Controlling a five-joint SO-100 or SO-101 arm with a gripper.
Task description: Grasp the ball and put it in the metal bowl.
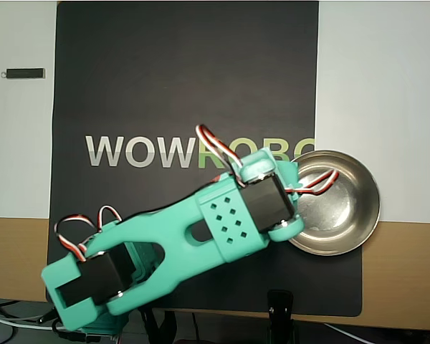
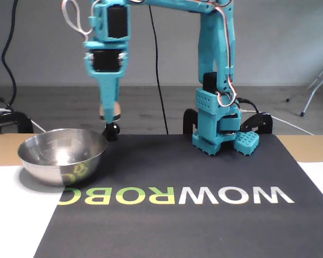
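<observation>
The ball [image 2: 110,112] sits pinched in the claw [image 2: 109,114], held in the air above the right rim of the bowl [image 2: 62,156] in the fixed view. Overhead, the teal arm [image 1: 201,236] hides the ball and overlaps the bowl's [image 1: 358,208] left side. The bowl rests half on the black mat [image 1: 186,86], half on the white surface [image 1: 380,72]
</observation>
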